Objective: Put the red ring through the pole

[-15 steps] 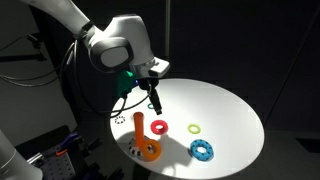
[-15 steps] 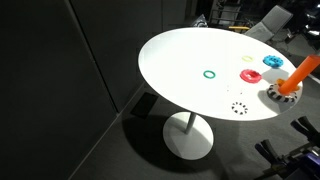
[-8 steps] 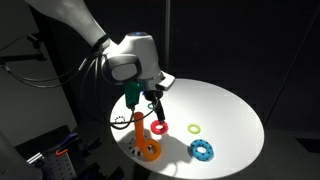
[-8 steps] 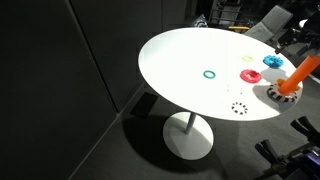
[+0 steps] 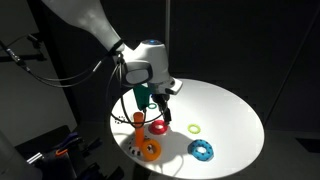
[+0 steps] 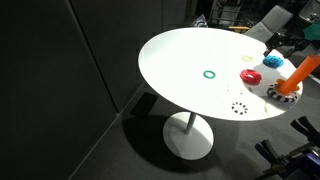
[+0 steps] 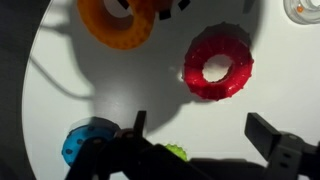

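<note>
Now the red ring (image 7: 218, 68) lies flat on the table (image 5: 230, 110), just ahead of the fingertips and within their span. The gripper (image 7: 200, 140) has swung in over it during the last second, fingers spread wide and holding nothing, so a descent and grasp looks next. The pole (image 5: 139, 123) stands beyond the ring, off to one side. The yellow-green ring (image 7: 177, 152) and blue toothed ring (image 7: 85, 143) lie off to the side of the red ring, clear of the fingers.

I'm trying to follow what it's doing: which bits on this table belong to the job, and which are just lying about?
In the job: red ring; pole; gripper, open and empty.
Lying about: blue toothed ring; yellow-green ring; thin green ring.
</note>
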`<state>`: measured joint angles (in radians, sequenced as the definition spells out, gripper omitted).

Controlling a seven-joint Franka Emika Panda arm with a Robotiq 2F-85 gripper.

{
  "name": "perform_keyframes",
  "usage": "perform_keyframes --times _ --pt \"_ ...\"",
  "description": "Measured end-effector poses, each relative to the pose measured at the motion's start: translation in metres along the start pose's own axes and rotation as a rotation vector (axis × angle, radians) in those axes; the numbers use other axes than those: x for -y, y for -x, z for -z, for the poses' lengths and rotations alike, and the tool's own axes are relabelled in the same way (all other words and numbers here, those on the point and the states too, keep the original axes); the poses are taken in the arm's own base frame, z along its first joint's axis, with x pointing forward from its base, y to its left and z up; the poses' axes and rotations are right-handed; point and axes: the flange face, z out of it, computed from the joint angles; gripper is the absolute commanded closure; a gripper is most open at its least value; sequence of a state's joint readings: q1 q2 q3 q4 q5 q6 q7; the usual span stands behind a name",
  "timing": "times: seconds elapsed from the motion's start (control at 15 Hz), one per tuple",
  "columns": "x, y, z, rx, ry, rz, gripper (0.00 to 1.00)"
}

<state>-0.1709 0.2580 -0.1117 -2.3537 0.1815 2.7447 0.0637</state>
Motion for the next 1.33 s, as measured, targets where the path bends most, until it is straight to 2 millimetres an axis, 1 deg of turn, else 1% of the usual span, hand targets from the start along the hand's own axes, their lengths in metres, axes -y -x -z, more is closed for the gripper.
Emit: perform_keyframes --times 0.27,0.53,1.33 --pt "0.008 -0.002 -0.019 0.071 0.005 0.015 0.0" --pt "0.008 -0.001 -0.034 0.135 0.023 0.034 0.0" --pt "0.005 -0.007 -0.052 0.178 0.061 0.077 0.0"
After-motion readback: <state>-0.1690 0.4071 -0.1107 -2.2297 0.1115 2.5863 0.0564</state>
